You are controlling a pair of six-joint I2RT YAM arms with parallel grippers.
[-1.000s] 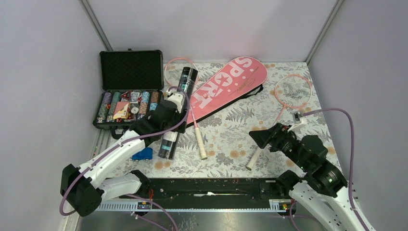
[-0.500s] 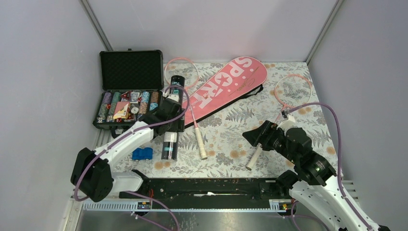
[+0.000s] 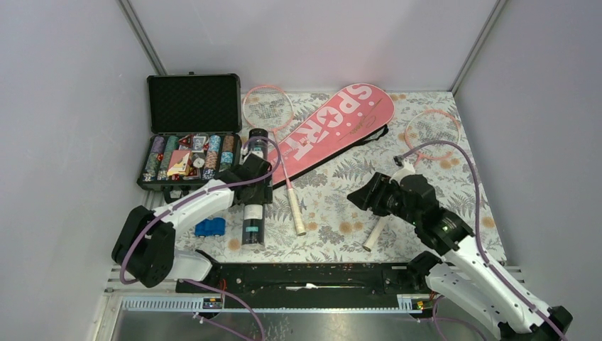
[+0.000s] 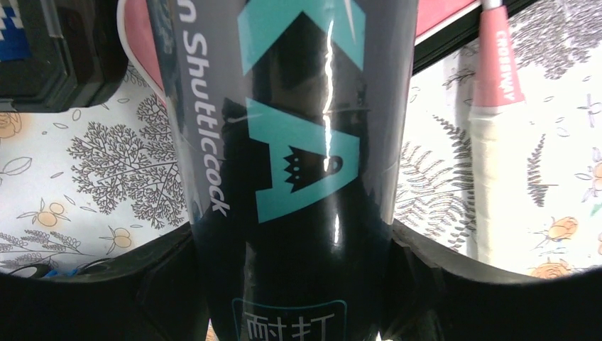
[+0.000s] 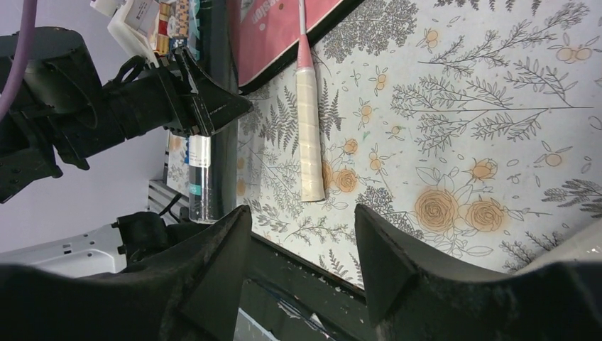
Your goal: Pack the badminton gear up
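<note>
Floral table (image 3: 334,186), black tube (image 4: 298,185) tight between left jaws; right jaws apart, empty, near white racket handle (image 3: 373,233)

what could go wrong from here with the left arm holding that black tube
The left gripper holds the glossy black tube partway along its length, so the tube might slip or tip when it is lifted.
The tube lies close to the poker chip case and to the racket beside it, so a swing could knock either one.
</note>
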